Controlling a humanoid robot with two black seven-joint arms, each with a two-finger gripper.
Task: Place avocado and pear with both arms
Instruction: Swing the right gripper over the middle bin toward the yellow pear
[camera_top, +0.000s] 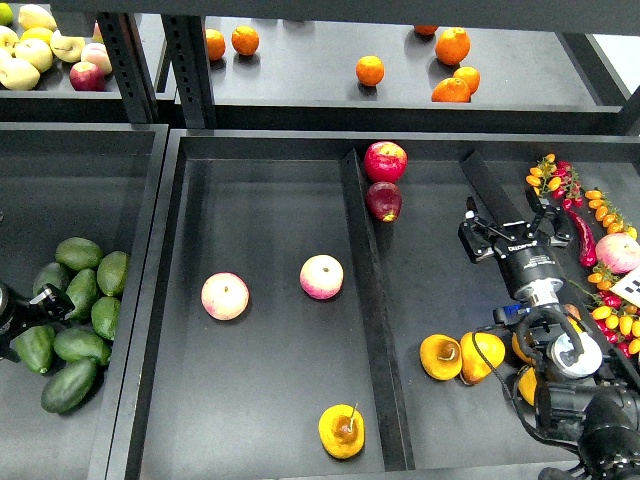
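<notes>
Over the right bin, right hand (497, 232) hovers spread; left hand's (45, 305) grip unclear among avocados (78, 320).

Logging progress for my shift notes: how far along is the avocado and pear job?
One pear already lies in the middle tray with two apples. No avocado is there yet; the avocados sit piled at left, with the left gripper beside them. The right gripper hangs over the right tray, nothing visibly held.

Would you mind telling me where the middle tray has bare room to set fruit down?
Bare floor lies left of the pale apple, and between the second apple and the pear. Right of the divider, pears and the right gripper crowd it.
</notes>
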